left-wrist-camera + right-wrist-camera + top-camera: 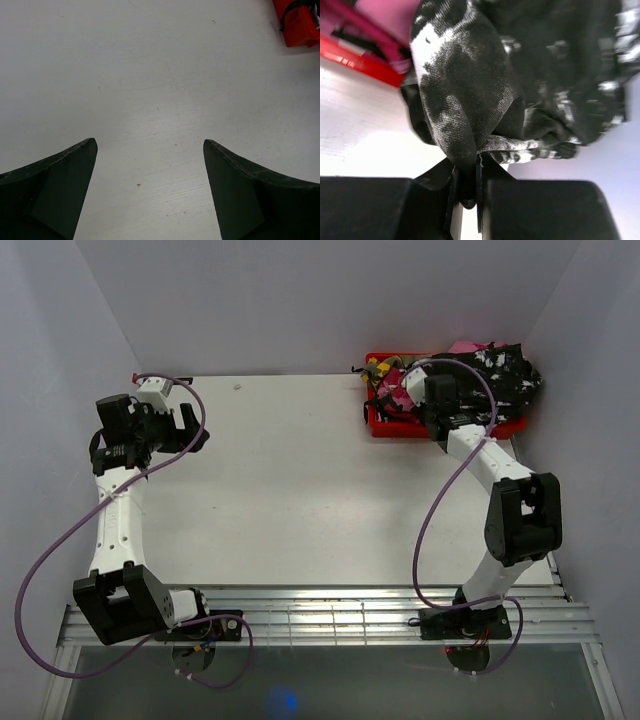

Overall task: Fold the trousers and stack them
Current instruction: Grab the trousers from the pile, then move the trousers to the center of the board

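My right hand (468, 185) is pressed together on a fold of the black trousers with white splotches (465, 95), which spill over the right end of the red bin (385, 427) at the far right corner of the counter (290, 490). Pink camouflage trousers (397, 390) lie in that bin too. My left hand (150, 160) hangs spread above bare counter, well apart.

White table (300, 480), red bin (385, 425) at its far right corner, heaped with black-and-white trousers (510, 375), pink camouflage trousers (400, 390), green-yellow trousers (382, 368), right gripper (438, 390) at the heap, left gripper (185, 425) near the far left edge.
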Robot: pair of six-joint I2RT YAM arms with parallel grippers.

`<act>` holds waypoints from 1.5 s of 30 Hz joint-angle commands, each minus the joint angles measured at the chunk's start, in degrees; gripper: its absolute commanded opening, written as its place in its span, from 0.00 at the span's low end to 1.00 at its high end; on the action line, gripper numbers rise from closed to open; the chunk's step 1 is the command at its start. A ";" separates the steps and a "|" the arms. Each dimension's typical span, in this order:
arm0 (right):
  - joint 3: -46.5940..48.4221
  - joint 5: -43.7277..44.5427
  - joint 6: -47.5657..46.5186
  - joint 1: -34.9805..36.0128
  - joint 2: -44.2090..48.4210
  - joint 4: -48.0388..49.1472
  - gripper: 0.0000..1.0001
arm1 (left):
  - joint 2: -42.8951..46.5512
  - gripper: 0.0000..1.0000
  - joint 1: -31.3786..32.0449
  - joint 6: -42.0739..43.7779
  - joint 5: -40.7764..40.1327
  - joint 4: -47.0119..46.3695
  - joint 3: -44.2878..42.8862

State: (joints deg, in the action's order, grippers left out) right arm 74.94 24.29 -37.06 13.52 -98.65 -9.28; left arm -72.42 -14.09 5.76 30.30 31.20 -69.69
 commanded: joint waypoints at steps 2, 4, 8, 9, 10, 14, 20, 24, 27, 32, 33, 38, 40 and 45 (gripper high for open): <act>9.06 -2.67 -1.79 -0.42 8.21 2.08 0.08 | 2.29 0.98 0.11 -0.84 -0.16 -1.23 0.35; 12.15 -5.90 -0.74 -0.51 9.18 -0.64 0.08 | 2.37 0.98 0.20 -1.01 0.28 -1.14 0.26; 21.29 -14.78 3.74 -0.51 10.32 -7.76 0.08 | 2.55 0.98 0.20 -1.63 1.51 -1.23 0.52; 24.70 -16.98 4.79 -0.42 10.41 -9.08 0.08 | 2.55 0.98 0.20 -1.72 1.86 -1.23 0.52; 26.30 -21.44 5.85 -0.34 10.41 -11.35 0.08 | 2.72 0.98 0.11 -1.80 2.21 -1.23 0.52; 33.07 -33.24 11.38 0.37 11.37 -15.93 0.08 | 3.16 0.98 0.11 -2.59 3.62 -1.23 -0.01; 36.07 -45.12 14.91 5.46 14.62 -16.48 0.08 | 3.69 0.98 0.11 -4.26 7.22 -1.14 -1.50; 38.26 -45.31 17.37 10.98 14.98 -11.83 0.08 | 3.87 0.98 0.20 -5.14 9.33 -0.97 -2.20; 43.51 -42.32 19.47 13.98 12.35 -7.87 0.08 | 4.92 0.98 0.20 -4.71 13.02 -0.61 -1.24; 49.34 -37.21 23.16 16.01 8.13 -0.41 0.08 | 6.15 0.98 0.11 -0.32 21.62 2.02 0.17; 49.08 -37.56 23.52 16.36 8.12 -0.04 0.08 | 6.41 0.98 0.20 0.39 22.33 2.46 0.52; 36.37 -36.25 25.27 18.12 10.05 -2.42 0.08 | 7.82 0.98 0.20 6.71 27.52 5.89 1.92; 26.55 -36.42 27.82 18.12 11.28 -2.15 0.08 | 8.17 0.98 0.55 8.64 28.23 7.29 2.28; 10.87 -37.22 31.17 18.12 11.29 -1.45 0.08 | 8.00 0.92 2.48 17.68 27.26 13.52 2.36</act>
State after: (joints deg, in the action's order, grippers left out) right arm 91.29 -13.61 -9.30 31.77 -87.61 -14.41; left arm -66.06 -12.95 15.66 54.92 39.59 -67.85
